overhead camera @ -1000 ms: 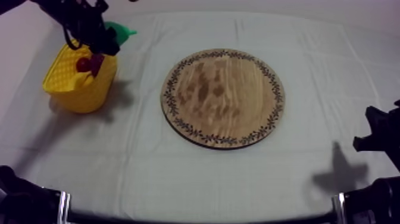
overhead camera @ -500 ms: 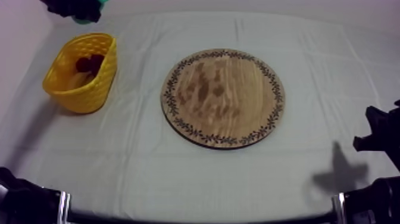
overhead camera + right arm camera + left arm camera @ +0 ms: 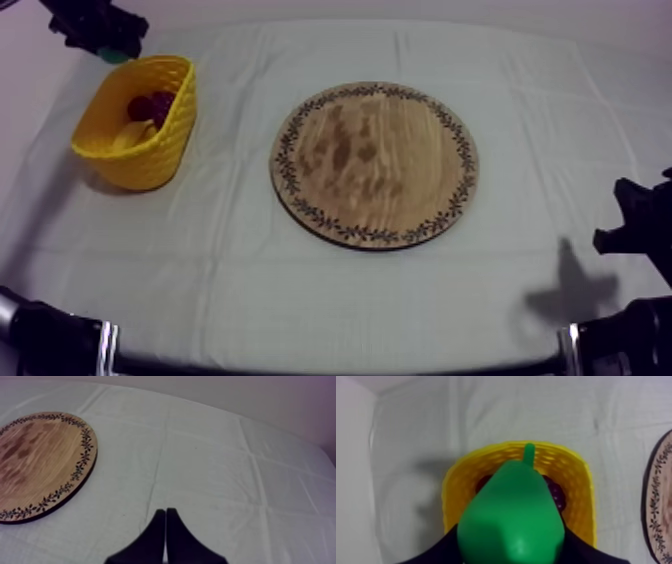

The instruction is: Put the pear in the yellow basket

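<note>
Locate the left pincer [image 3: 106, 40] at the far left corner of the worktop [image 3: 300, 300], raised just beyond the far end of the yellow basket [image 3: 150, 160]. It is pinching the pear [image 3: 511, 516]. In the left wrist view you see its black fingers [image 3: 435, 552] flanking the wide end of the green fruit, with the stem pointing away from the camera. In that view the pear shows over the basket's opening, above it and not inside it. A small red fruit [image 3: 140, 106] lies in the basket. The round wooden board [image 3: 375, 165] lies at the middle of the worktop, well apart from the basket. The right pincer [image 3: 165, 512] hangs raised at the right side, its fingers pressed together into a narrow wedge over the cloth, apart from the board.
</note>
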